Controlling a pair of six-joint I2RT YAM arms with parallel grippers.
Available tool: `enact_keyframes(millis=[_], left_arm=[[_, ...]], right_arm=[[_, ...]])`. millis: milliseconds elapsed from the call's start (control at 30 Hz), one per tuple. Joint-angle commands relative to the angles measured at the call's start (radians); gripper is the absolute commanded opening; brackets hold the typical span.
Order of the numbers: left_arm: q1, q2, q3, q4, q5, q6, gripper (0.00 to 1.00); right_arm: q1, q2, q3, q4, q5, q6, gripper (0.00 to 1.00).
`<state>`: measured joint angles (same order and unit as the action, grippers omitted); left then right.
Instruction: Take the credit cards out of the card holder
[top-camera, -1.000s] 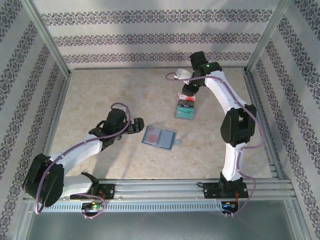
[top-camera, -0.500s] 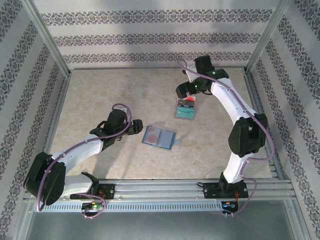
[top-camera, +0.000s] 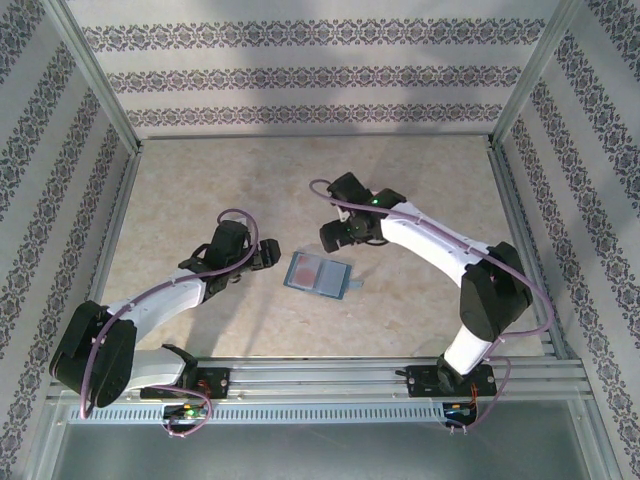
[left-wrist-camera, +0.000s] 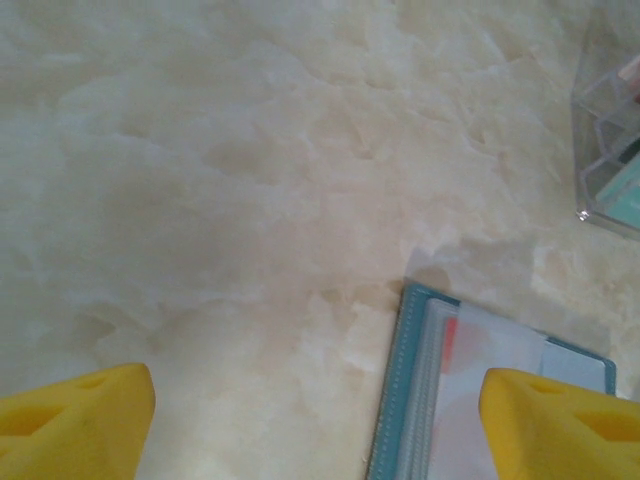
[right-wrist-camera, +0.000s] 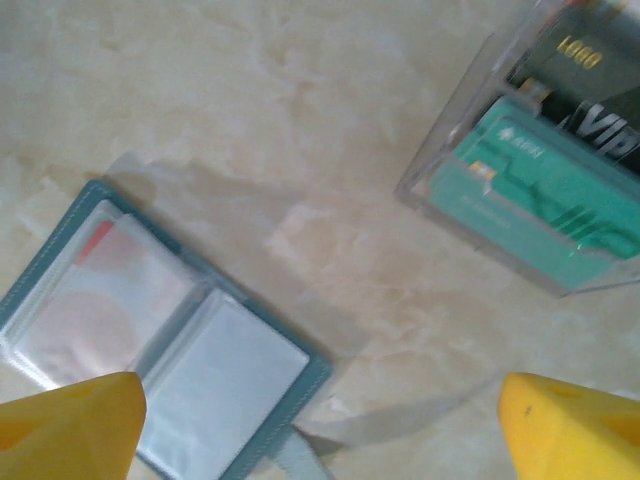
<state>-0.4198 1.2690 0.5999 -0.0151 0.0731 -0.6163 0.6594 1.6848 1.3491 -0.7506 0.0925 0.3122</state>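
One card holder (top-camera: 318, 273) just beside left gripper (top-camera: 271, 256)

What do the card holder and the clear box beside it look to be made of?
The card holder has a teal cover with stitched edges, likely faux leather or fabric, and glossy clear plastic sleeves: glare, with a red-orange card showing through. The clear box looks like rigid acrylic: see-through walls, bright edges.

Bench (left-wrist-camera: 200, 150): smooth, cream, stone-look surface with a low sheen. Card holder (right-wrist-camera: 160, 330): teal stitched border, matt and leather-like; inner sleeves of clear glossy plastic film. Clear box (right-wrist-camera: 455, 125): transparent hard plastic, glossy. Credit cards (right-wrist-camera: 520, 190) inside it: smooth printed plastic. Pads (left-wrist-camera: 80, 425) of left end effector (left-wrist-camera: 318, 425): matt yellow.
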Motion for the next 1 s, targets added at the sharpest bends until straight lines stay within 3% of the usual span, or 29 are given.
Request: enact_keyframes(millis=[0, 67, 167, 367, 967], left_arm=[[0.035, -0.017, -0.021, 0.009, -0.022, -0.019, 0.85], [0.055, -0.029, -0.030, 0.002, -0.023, -0.017, 0.86], [0.070, -0.051, -0.038, -0.015, -0.033, -0.004, 0.86], [0.084, -0.097, -0.064, -0.026, -0.033, 0.000, 0.87], [0.096, -0.121, -0.103, -0.014, -0.035, -0.020, 0.88]], right_arm=[[0.065, 0.003, -0.028, -0.014, 0.066, 0.193, 0.84], [0.112, 0.031, -0.025, -0.006, 0.069, 0.264, 0.81], [0.169, 0.082, -0.007, 0.036, 0.053, 0.315, 0.85], [0.218, 0.225, 0.105, 0.016, 0.008, 0.357, 0.79], [0.238, 0.374, 0.160, 0.016, -0.015, 0.369, 0.77]])
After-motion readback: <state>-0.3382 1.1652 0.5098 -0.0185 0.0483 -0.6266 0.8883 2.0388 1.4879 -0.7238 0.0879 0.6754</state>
